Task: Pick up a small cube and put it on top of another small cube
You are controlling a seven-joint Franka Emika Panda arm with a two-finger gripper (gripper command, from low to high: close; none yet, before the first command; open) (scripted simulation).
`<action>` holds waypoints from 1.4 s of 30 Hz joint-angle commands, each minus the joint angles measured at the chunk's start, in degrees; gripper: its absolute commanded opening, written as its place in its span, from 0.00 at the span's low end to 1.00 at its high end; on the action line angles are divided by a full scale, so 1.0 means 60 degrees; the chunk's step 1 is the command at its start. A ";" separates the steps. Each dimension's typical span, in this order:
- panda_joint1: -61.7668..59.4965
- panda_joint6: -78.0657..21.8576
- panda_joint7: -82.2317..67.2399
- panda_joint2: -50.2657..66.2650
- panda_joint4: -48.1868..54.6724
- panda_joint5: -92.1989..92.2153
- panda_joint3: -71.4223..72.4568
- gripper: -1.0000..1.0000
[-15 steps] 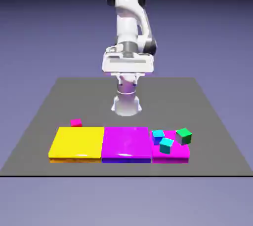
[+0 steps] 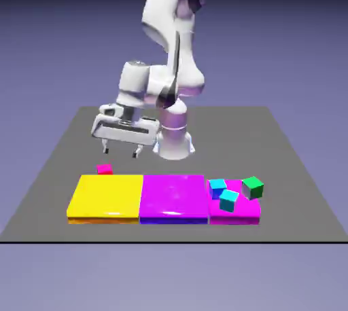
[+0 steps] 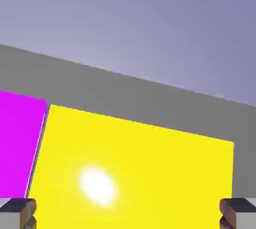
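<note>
In the exterior view, the gripper (image 2: 121,153) is wide open and empty, left of centre. The magenta cube (image 2: 104,169) lies lower left, behind the yellow slab (image 2: 107,195); it is probably light and rigid, best taken by opposite side faces.

The hand view shows no cube.

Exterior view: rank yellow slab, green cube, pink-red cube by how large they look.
1. Yellow slab
2. Green cube
3. Pink-red cube, partly hidden behind the slab
</note>
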 commanded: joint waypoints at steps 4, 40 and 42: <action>-0.1384 -0.0557 -0.0925 0.0821 0.0019 -0.0749 0.0166 0.50; -0.0690 -0.3437 0.1263 0.2109 0.1604 0.0396 0.1630 0.00; -0.0020 -0.3870 0.2093 0.2090 0.1950 0.0929 0.1893 0.00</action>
